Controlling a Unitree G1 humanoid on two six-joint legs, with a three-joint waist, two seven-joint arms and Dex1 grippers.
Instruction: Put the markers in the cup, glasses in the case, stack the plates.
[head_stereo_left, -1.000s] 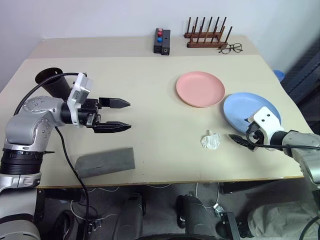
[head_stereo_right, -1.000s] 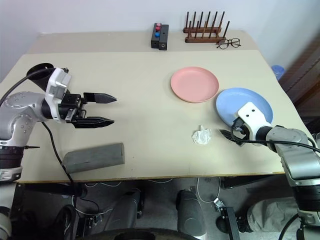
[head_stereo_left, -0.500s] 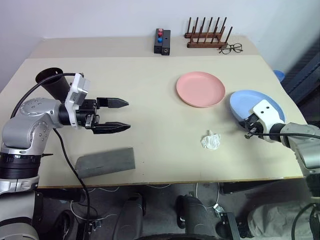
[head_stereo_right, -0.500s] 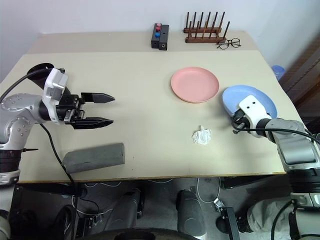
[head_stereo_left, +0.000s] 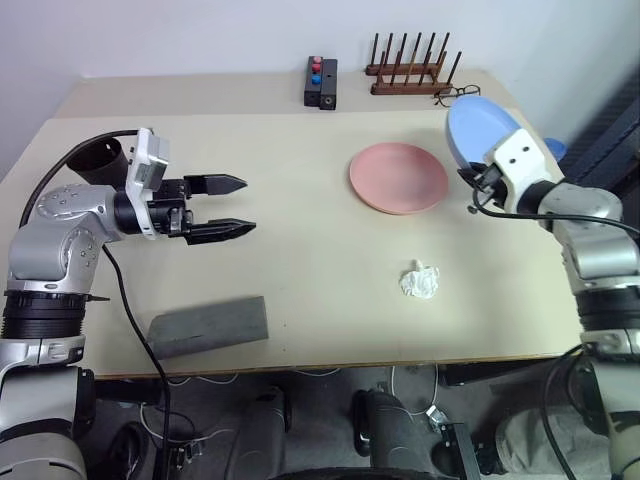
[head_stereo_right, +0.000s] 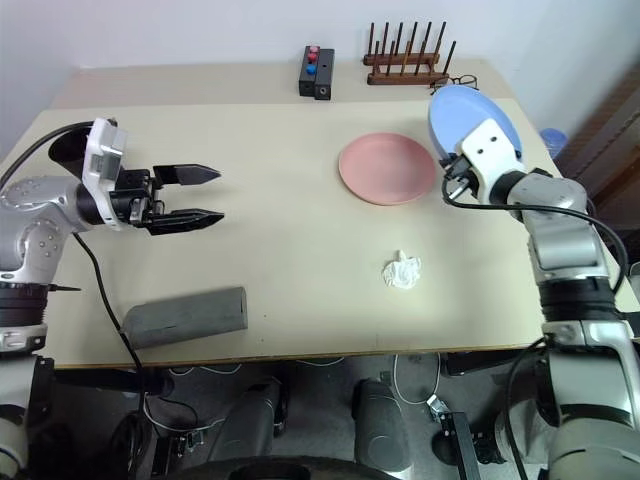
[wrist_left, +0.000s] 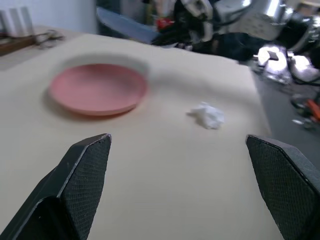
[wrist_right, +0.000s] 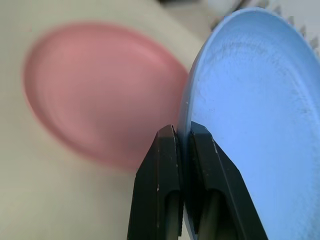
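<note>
My right gripper is shut on the rim of the light blue plate. It holds that plate tilted up on edge in the air, just right of the pink plate, which lies flat on the table. Over the table's left side my left gripper stands open and level, with nothing between its fingers. The black cup stands behind the left arm. Near the front edge lies the grey case, shut. The markers are out of view.
A crumpled white paper lies in front of the pink plate. At the back stand a wooden peg rack, a black box with red and blue buttons and thin wire-framed spectacles.
My right gripper shut on the blue plate's rim, lifted it off the table and carried it back and left, tipping it on edge. The left gripper shifted slightly.
</note>
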